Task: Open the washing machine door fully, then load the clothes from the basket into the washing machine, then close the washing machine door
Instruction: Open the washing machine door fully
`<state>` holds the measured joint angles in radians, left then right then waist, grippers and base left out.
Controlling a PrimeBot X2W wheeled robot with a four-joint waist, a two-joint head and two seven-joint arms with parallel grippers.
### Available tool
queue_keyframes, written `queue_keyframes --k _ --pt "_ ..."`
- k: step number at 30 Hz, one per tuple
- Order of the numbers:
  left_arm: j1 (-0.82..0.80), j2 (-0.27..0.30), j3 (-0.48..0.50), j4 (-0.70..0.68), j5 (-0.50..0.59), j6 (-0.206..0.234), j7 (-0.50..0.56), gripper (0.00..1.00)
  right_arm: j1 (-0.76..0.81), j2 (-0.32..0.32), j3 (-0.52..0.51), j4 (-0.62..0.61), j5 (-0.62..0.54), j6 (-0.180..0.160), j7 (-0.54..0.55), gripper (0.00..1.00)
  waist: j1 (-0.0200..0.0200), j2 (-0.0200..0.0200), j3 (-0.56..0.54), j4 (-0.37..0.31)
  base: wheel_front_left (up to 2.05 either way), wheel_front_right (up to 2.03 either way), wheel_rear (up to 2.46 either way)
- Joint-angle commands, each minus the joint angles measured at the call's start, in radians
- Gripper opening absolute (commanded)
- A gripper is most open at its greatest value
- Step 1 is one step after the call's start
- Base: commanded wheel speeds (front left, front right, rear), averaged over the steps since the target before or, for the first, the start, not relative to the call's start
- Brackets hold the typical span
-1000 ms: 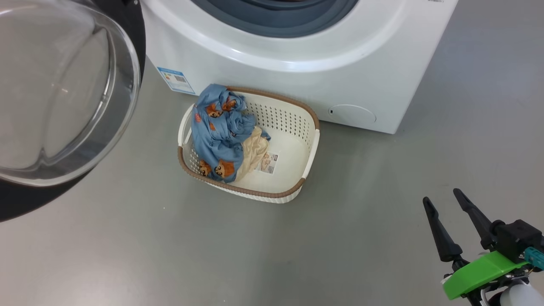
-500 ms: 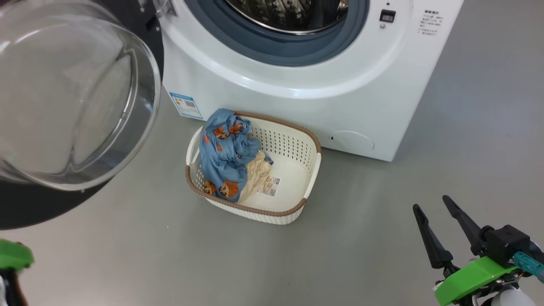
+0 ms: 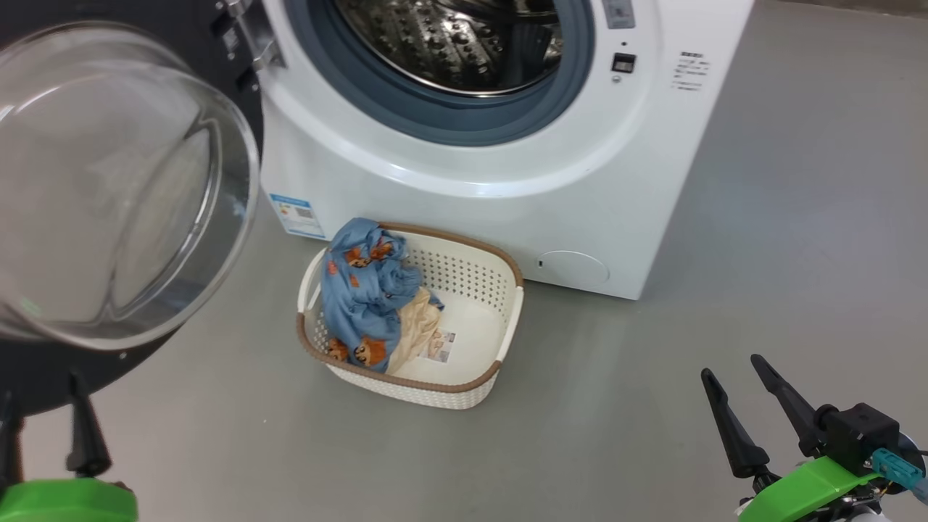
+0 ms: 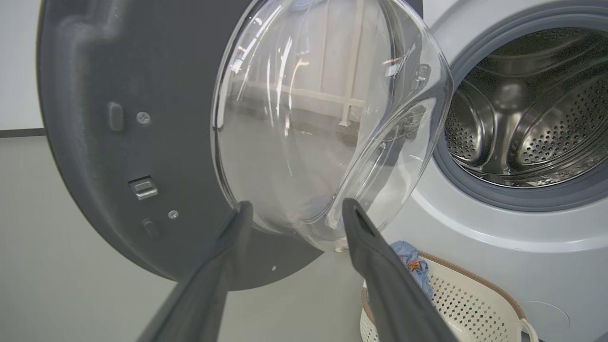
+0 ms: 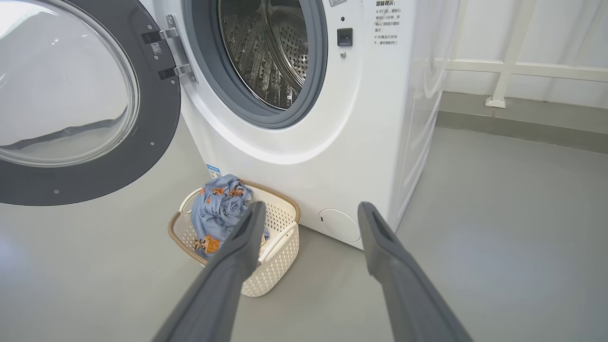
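The left gripper (image 3: 45, 435), fingers spread and empty, sat just below the swung-open washing machine door (image 3: 123, 196). Rightward, the basket (image 3: 464, 243) holding the bear-print clothes (image 3: 362, 290) stood just before the washing machine (image 3: 449, 203), beneath its steel drum (image 3: 449, 43). The right gripper (image 3: 732, 371) gaped empty over the grey floor (image 3: 616, 406).

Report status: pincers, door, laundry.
Both open, empty: left pincer, right pincer. Machine door swung wide; clothes in basket. Watch: door glass close ahead of left pincer.
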<state>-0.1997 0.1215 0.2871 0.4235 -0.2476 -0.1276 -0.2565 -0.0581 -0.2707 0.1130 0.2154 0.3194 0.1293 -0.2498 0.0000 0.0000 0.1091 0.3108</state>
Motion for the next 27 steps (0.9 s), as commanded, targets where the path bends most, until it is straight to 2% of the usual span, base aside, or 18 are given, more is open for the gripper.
queue_keyframes --k 1,10,18,27 --pt "0.019 0.040 -0.004 -0.055 -0.021 -0.003 -0.005 1.00 0.011 -0.003 0.009 -0.028 0.013 0.001 -0.012 1.00 0.0000 0.0000 -0.008 -0.034 0.00 0.00 0.00" --pt "0.078 0.048 -0.126 -0.158 -0.054 -0.003 -0.005 1.00 0.015 0.001 -0.016 -0.040 0.009 0.001 -0.012 1.00 0.0000 0.0000 -0.001 -0.112 0.00 0.00 0.00" --pt "0.094 0.083 -0.239 -0.194 -0.107 -0.003 -0.005 1.00 0.013 0.009 -0.041 -0.052 0.007 0.001 -0.012 1.00 0.0000 0.0000 0.013 -0.208 0.00 0.00 0.00" --pt "0.087 0.105 -0.290 -0.237 -0.144 -0.003 -0.005 1.00 0.002 0.014 -0.058 -0.061 0.005 0.001 -0.012 1.00 0.0000 0.0000 0.030 -0.315 0.00 0.00 0.00"
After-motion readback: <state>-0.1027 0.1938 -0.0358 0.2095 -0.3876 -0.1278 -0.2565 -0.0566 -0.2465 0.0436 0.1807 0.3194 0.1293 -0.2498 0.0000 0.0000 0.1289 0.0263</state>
